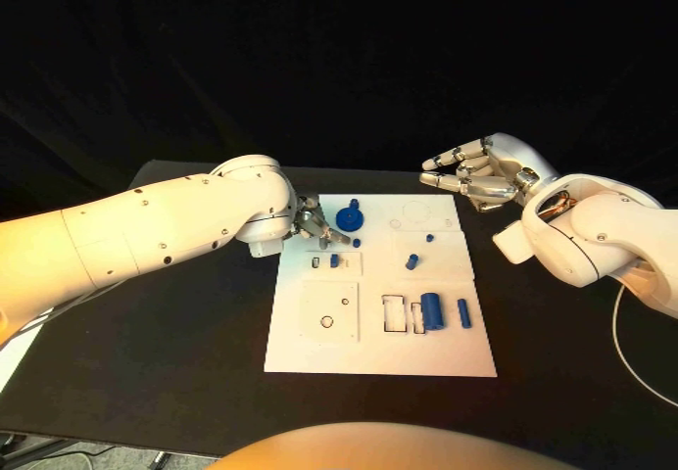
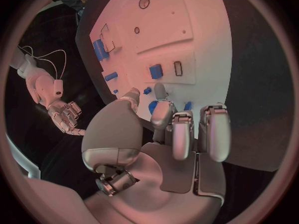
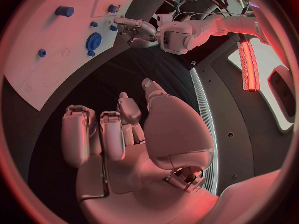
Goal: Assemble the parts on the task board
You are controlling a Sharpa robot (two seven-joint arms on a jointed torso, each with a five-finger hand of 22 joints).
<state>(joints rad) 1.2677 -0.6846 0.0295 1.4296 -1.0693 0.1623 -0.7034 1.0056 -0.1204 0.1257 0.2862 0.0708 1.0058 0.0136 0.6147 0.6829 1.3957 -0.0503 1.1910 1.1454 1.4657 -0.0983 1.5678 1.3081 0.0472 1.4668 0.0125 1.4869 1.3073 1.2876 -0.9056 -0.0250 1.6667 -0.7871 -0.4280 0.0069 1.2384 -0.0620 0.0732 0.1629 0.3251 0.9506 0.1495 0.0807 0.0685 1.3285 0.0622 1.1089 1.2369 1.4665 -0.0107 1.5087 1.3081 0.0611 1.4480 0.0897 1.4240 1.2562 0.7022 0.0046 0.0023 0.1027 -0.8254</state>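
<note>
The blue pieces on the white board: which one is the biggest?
The large blue cylinder lying in the near right part of the white task board. It is longer and thicker than the thin blue rod beside it; the other blue pieces are smaller.

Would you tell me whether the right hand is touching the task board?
Apart. The head view shows the right hand raised over black table beyond the task board's far right corner, with dark table between them.

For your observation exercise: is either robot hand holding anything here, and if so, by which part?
Nothing is held. The left hand hovers over the task board near the blue parts; the right hand, fingers curled, holds nothing.
</note>
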